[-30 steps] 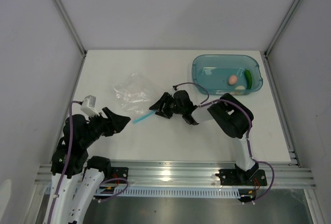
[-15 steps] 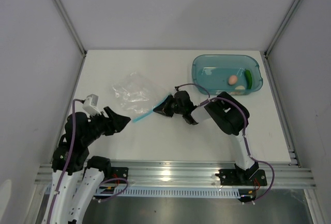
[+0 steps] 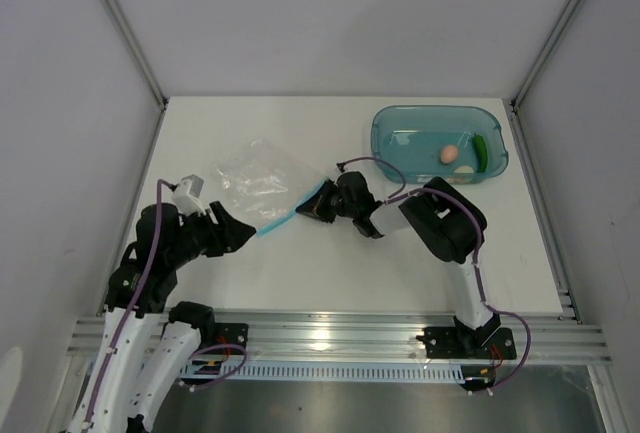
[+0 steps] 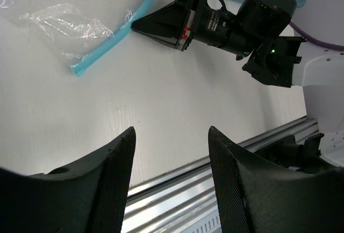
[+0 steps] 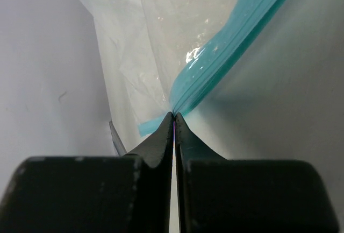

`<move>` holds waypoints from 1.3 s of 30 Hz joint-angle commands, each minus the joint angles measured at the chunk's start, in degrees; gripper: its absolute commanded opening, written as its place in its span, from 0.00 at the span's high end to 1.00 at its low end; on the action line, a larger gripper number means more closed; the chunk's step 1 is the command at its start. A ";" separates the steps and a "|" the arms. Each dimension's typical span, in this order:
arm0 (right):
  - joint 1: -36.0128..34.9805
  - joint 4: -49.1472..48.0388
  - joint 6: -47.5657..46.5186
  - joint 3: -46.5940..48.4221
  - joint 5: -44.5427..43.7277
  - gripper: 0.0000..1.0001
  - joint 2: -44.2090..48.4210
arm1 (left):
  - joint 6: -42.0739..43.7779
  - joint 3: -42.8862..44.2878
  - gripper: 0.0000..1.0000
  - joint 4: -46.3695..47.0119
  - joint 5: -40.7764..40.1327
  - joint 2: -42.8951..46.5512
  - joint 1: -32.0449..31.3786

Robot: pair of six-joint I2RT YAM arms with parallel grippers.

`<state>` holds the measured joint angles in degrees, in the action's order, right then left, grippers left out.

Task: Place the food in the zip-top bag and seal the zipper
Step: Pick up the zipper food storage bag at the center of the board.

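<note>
The clear zip-top bag (image 3: 255,175) lies flat left of centre, its light blue zipper (image 3: 280,219) along the near-right edge. My right gripper (image 3: 303,211) is shut on the zipper's middle; in the right wrist view the zipper (image 5: 226,55) runs out from the right gripper (image 5: 174,114). My left gripper (image 3: 248,234) stands open just short of the zipper's left end, with nothing between its fingers (image 4: 115,163). The food is in the teal tub (image 3: 400,118): a pink egg (image 3: 450,154), a green piece (image 3: 481,151) and a white round one (image 3: 464,170).
The teal tub stands at the back right of the white table. A metal rail (image 3: 340,331) runs along the near edge. The right arm (image 3: 440,218) stretches from the rail to the table's middle. Grey walls close in both sides.
My right gripper has gone from open to shut on the zipper's middle. The left gripper has hardly moved, still just short of the zipper's left end, its jaws narrowing a little.
</note>
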<state>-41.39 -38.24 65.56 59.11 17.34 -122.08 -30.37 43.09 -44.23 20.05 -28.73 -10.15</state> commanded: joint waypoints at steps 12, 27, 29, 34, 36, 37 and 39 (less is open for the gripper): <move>-0.27 4.75 -1.49 -3.48 4.45 1.00 12.48 | 2.43 4.82 0.34 4.05 -24.60 -16.53 -19.63; -1.24 2.73 2.12 -8.40 4.54 1.00 17.40 | -10.51 -1.51 0.37 18.64 -25.42 -19.44 -23.51; -0.89 5.52 1.42 -8.22 4.54 1.00 17.84 | -7.10 -1.52 0.37 18.56 -25.50 -19.25 -23.60; -0.19 12.13 -2.01 -6.12 4.89 1.00 18.72 | -1.63 0.67 0.39 13.30 -29.01 -23.82 -25.52; 0.08 13.63 -2.63 -5.59 5.85 1.00 18.55 | -0.13 1.55 0.40 11.45 -33.75 -26.72 -28.59; 0.16 13.89 -3.07 -5.15 6.21 1.00 18.46 | -0.04 1.91 0.40 11.10 -35.50 -27.60 -29.74; 0.43 14.33 -3.16 -5.06 7.00 1.00 18.55 | 0.49 2.26 0.39 10.57 -40.16 -30.15 -32.64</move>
<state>-41.39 -26.09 64.31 51.92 22.57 -105.56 -33.17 42.59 -31.86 -12.58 -56.77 -39.53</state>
